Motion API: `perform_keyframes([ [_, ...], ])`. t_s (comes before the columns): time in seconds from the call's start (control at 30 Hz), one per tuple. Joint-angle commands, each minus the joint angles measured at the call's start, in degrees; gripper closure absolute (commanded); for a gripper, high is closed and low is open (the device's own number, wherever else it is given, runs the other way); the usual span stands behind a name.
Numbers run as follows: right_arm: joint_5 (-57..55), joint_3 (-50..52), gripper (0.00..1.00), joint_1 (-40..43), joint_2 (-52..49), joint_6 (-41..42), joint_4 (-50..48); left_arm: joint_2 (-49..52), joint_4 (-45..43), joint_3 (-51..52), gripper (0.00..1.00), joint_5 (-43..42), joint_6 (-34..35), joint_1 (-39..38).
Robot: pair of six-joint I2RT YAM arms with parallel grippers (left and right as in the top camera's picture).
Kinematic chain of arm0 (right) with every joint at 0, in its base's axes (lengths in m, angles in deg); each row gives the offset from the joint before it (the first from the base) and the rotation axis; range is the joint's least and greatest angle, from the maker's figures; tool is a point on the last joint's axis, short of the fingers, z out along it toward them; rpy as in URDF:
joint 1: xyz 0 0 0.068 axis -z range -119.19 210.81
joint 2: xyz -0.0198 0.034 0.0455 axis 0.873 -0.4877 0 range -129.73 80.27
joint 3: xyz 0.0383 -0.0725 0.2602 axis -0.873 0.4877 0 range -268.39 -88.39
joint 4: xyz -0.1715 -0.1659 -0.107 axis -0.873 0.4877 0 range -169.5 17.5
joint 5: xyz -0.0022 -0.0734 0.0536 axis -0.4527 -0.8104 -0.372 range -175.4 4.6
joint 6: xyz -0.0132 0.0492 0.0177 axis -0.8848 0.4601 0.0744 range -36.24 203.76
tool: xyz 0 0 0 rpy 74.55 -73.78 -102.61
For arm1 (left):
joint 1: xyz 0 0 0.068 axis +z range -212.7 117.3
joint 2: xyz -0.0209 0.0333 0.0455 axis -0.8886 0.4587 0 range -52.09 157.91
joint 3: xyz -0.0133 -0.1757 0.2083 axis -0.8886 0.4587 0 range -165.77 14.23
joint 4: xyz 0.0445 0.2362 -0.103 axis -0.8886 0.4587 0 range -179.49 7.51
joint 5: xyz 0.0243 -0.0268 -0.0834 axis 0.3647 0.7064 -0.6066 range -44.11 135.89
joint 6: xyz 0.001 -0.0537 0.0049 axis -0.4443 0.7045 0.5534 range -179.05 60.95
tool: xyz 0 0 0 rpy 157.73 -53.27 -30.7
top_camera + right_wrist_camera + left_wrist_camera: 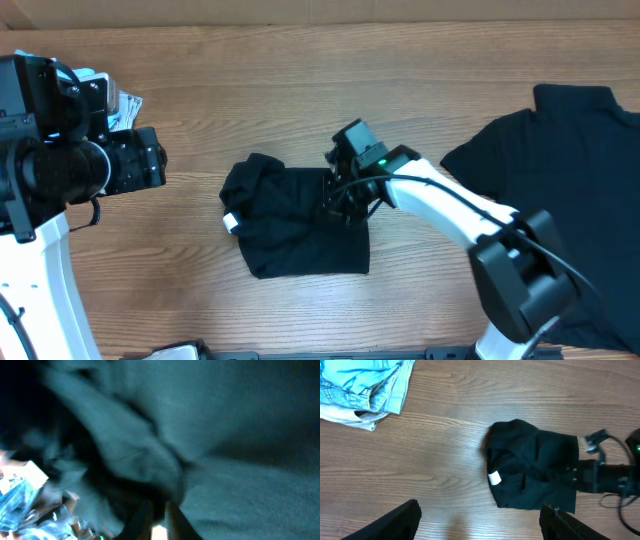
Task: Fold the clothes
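Note:
A black T-shirt lies bunched and partly folded at the table's middle, its white tag at the left edge. It also shows in the left wrist view. My right gripper is down on the shirt's upper right part. In the right wrist view its fingers are nearly together, pinching a fold of the dark fabric. A second black T-shirt lies spread at the right. My left gripper is at the far left, off the shirt, with its fingers wide apart and empty.
Light blue denim clothes lie at the back left, partly hidden under my left arm in the overhead view. The right arm stretches across the shirt's right side. Bare wood table surrounds the middle shirt.

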Motion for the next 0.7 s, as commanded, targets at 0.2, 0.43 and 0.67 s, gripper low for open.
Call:
perform_keyframes([
  [0.2,11.98,1.07,0.96,-8.85,-6.88,4.87,-28.48,0.70,-0.07,-0.07,0.21,-0.74,-1.29,-0.07],
  [0.43,13.75,-3.34,0.96,-18.67,-6.38,-8.20,-33.70,0.70,-0.07,-0.07,0.21,-0.74,-1.29,-0.07],
  [0.67,3.32,-6.23,0.71,-13.57,-1.95,-10.16,-18.91,0.70,-0.07,-0.07,0.21,-0.70,-1.31,-0.07],
])
